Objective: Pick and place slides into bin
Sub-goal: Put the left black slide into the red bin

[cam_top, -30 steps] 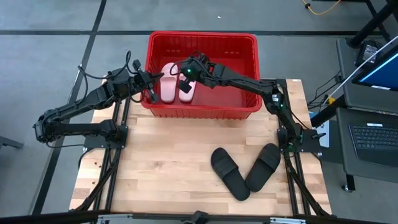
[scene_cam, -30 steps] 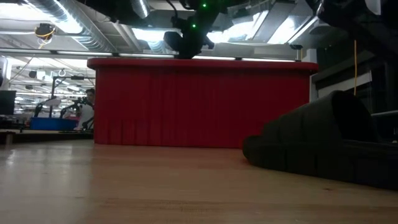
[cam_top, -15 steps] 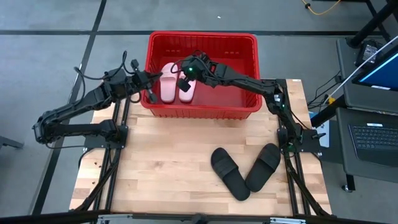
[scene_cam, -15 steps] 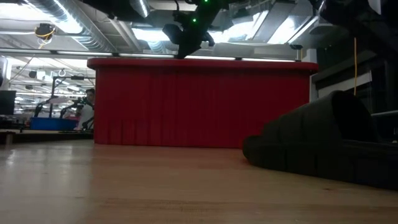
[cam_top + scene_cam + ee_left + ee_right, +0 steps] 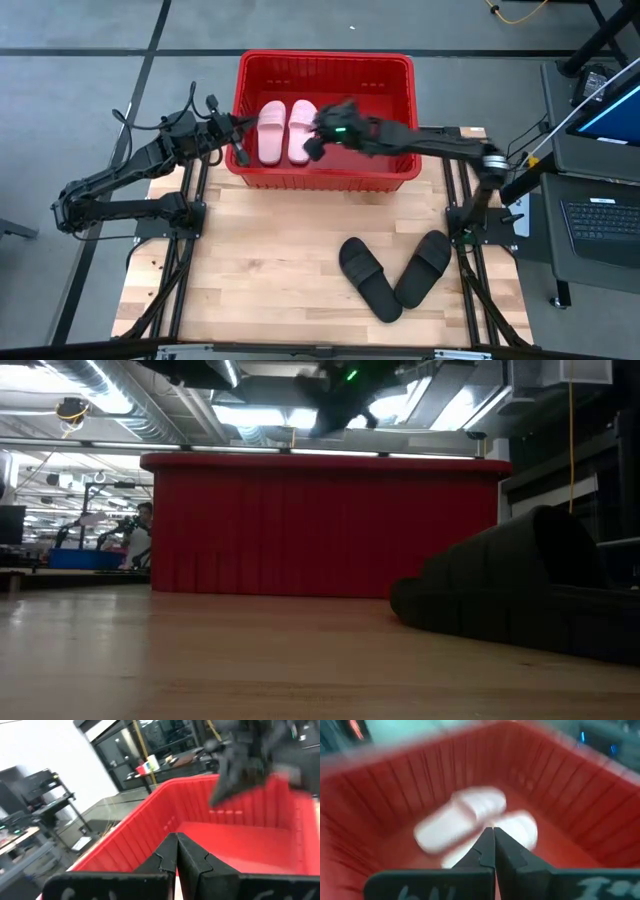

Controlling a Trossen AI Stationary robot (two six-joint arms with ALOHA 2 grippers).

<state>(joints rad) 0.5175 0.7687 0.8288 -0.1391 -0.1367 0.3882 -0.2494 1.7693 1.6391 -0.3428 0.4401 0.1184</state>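
Pink slides (image 5: 286, 131) in red bin (image 5: 395, 181), right gripper (image 5: 312, 147) beside them, jaws closed, empty

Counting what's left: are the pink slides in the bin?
In. Both pink slides lie side by side inside the red bin.

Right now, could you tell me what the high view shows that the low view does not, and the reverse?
Only the high view shows the two pink slides lying side by side inside the red bin, the left gripper shut at the bin's left wall, and the right gripper shut above the bin beside the pink pair. Only the low view shows the room behind the table, with a person in the distance. Both show the bin, the wooden table and the black slides resting on it outside the bin.
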